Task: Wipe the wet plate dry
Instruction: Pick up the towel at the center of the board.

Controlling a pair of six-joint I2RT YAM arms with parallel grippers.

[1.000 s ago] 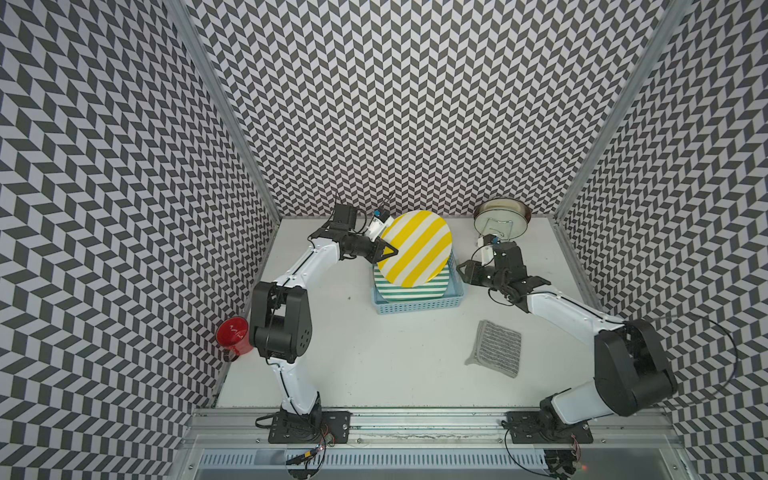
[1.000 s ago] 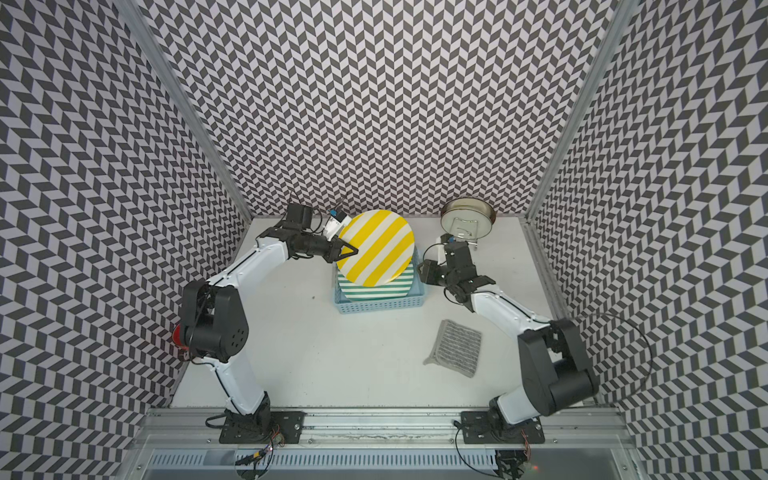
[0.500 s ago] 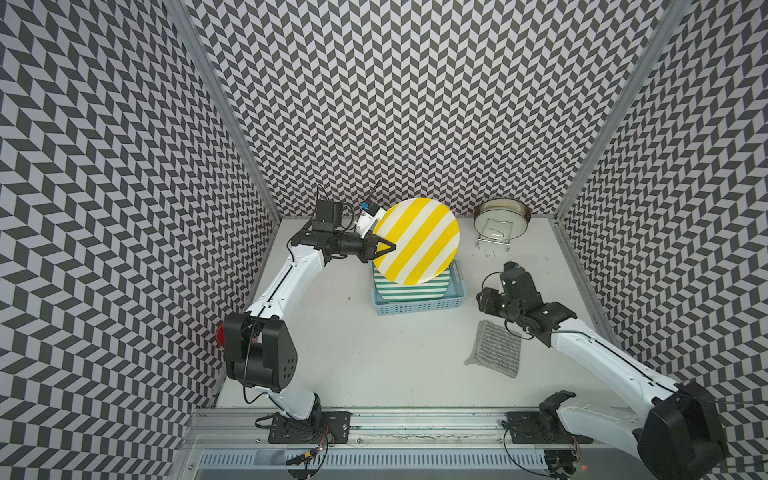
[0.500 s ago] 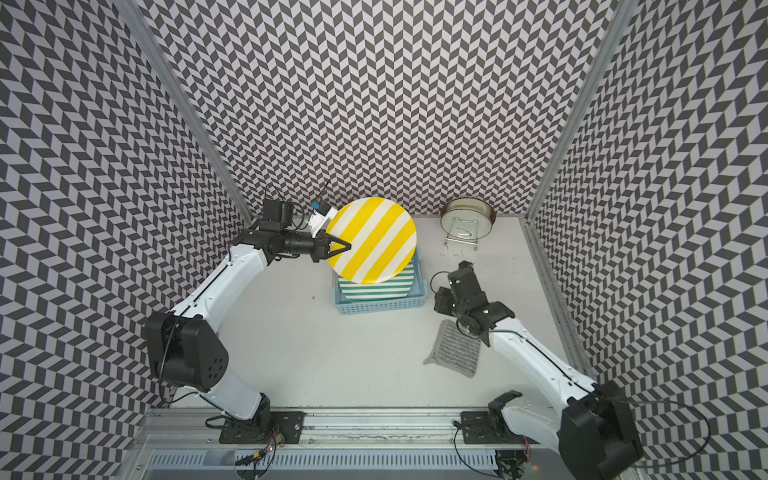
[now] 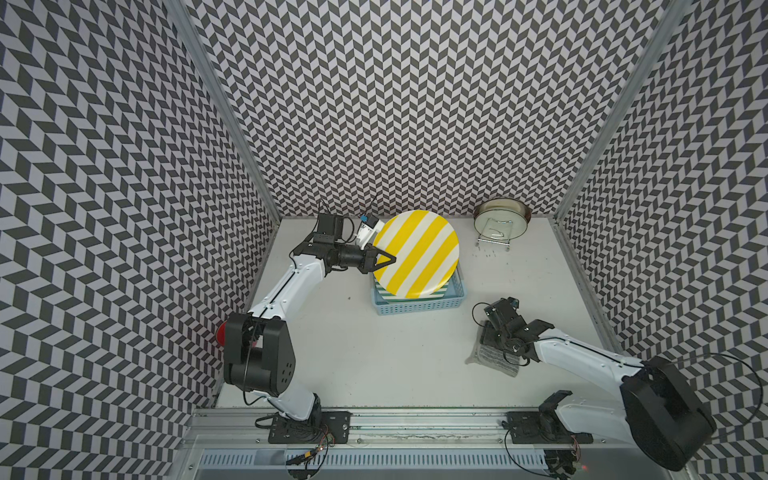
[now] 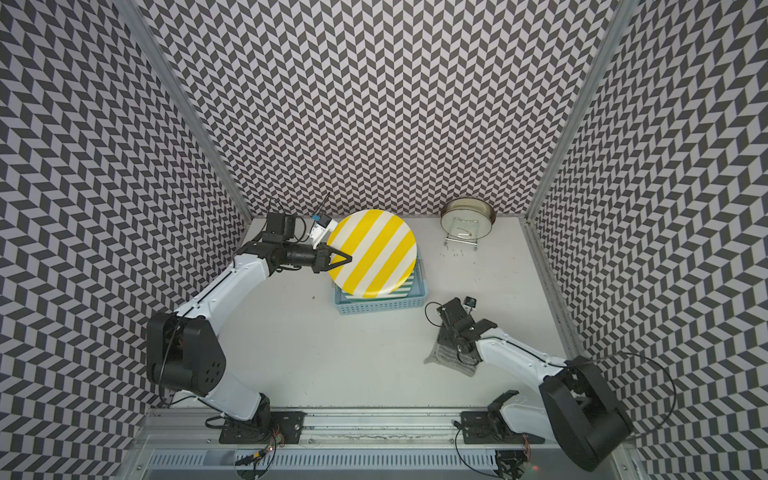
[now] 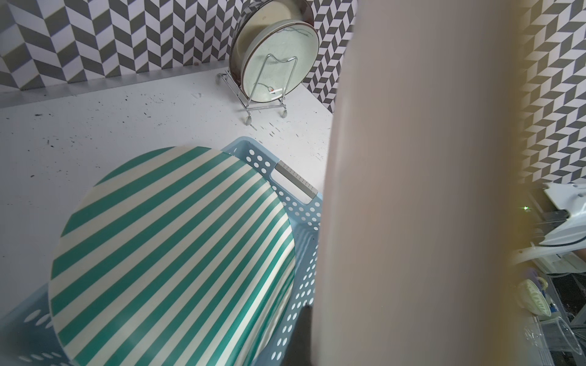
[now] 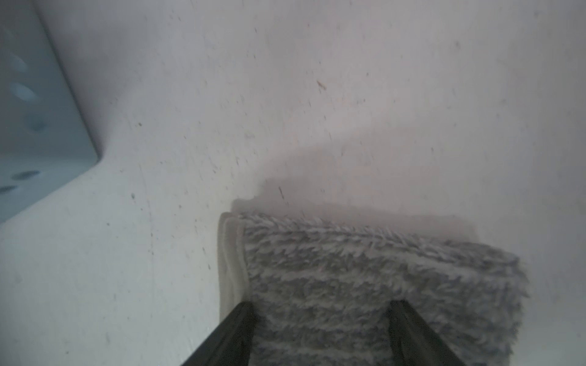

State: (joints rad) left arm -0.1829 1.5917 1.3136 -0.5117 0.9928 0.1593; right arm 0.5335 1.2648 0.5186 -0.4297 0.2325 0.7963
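Looking down in both top views, we find a red object (image 5: pixel 221 332) far left, mostly hidden behind the left arm. The left gripper (image 5: pixel 390 261) is clamped on the rim of the yellow-striped plate (image 5: pixel 419 253), which tilts in the air just past its fingertips. Below it sits a blue basket (image 5: pixel 419 308) holding a green-striped plate (image 7: pixel 171 253). In the left wrist view the held plate is only a blurred beige band. Farther right, a wire rack (image 5: pixel 494 243) holds plates with marks too faint to read. The right gripper (image 8: pixel 320 305) has its jaws spread, fingertips (image 8: pixel 242 317) on the grey cloth (image 5: pixel 494 362). The top views hide those tips.
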